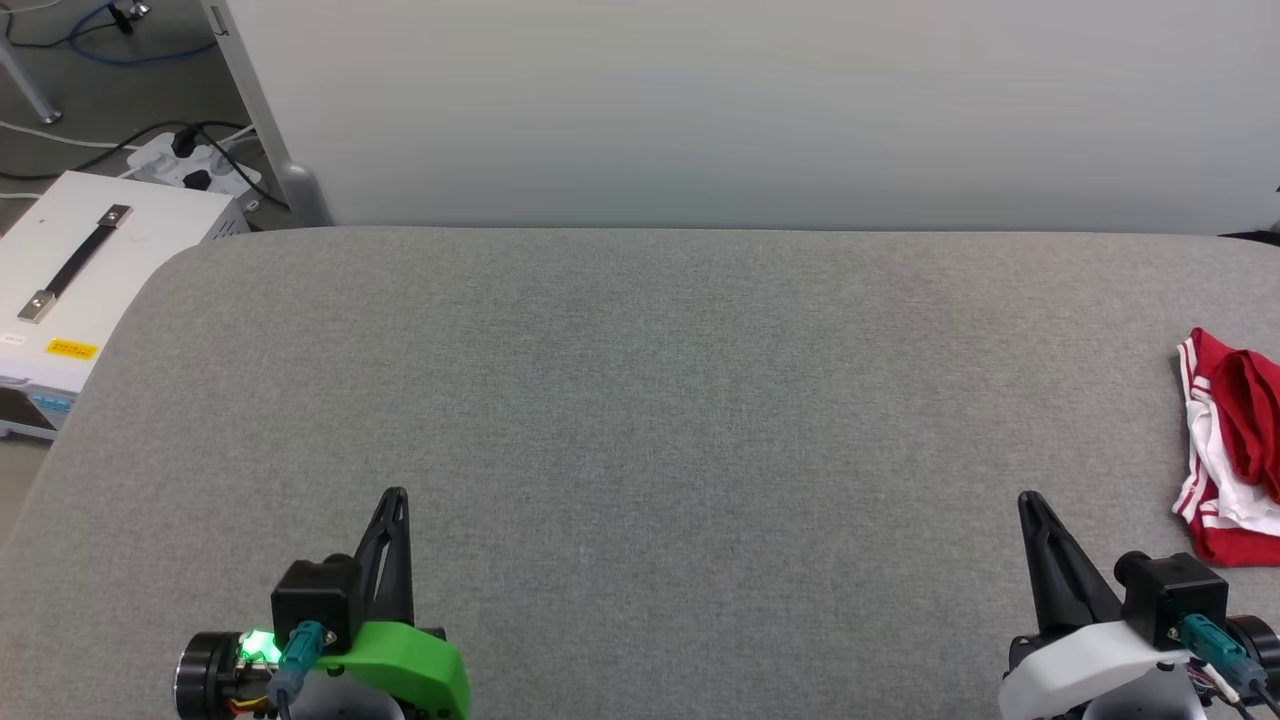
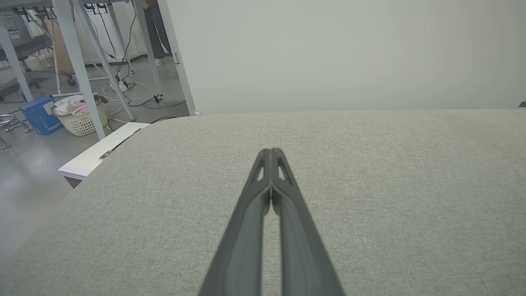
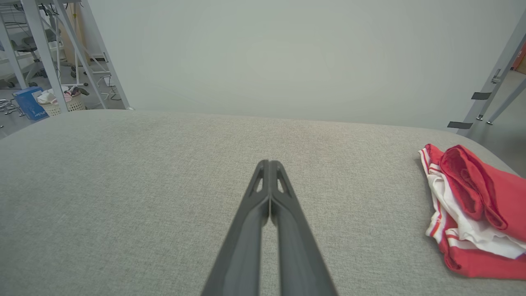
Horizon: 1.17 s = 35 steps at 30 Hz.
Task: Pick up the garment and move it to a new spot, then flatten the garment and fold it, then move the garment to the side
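Note:
The garment (image 1: 1235,450) is a red and white bundle with striped trim, lying crumpled at the right edge of the grey table (image 1: 640,400); the head view cuts off part of it. In the right wrist view the garment (image 3: 476,209) lies to the right of my fingers. My right gripper (image 1: 1030,500) is shut and holds nothing, low at the front right, to the left of the garment and apart from it. My left gripper (image 1: 395,495) is shut and holds nothing at the front left, far from the garment. Both pairs of fingers (image 2: 271,154) (image 3: 269,164) press together over bare cloth.
A pale partition wall (image 1: 760,110) stands behind the table. A white box with a black handle (image 1: 90,270) and a power strip (image 1: 190,165) sit on the floor at the left. Off the table's left are metal frame legs (image 2: 78,61), a laundry basket (image 2: 80,117) and a blue box (image 2: 39,117).

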Motion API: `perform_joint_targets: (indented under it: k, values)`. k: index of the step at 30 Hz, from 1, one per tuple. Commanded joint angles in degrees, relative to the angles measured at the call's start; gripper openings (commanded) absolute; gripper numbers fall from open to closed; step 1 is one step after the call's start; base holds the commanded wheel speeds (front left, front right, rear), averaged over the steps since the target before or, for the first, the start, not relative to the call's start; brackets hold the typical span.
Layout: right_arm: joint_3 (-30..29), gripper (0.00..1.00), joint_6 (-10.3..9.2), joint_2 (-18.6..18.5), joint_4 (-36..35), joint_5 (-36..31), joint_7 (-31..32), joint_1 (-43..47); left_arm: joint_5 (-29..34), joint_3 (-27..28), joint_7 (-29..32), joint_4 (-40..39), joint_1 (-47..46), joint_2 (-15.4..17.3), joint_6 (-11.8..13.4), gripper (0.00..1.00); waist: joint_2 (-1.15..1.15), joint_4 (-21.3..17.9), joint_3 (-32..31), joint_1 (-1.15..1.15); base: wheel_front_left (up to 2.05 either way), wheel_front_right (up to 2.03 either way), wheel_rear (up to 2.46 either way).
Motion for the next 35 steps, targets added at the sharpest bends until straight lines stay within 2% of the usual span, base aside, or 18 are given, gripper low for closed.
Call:
perform_joint_targets:
  k: [1, 35]
  values:
    - [0.2, 0.0, -0.03, 0.05, -0.44, -0.74, 0.32, -1.23, 0.31, 0.16, 0.5, -0.37, -1.27, -0.29, 0.1, 0.0, 0.0, -0.04, 0.01, 0.0, 0.0, 0.0, 0.0]
    - [0.66, 0.0, -0.04, 0.09, -1.1, -2.97, 4.25, -3.11, 1.26, 1.06, 4.43, -1.79, -2.32, -0.46, 0.19, 0.0, 0.0, -0.92, 0.15, 0.0, 0.0, 0.0, 0.0]
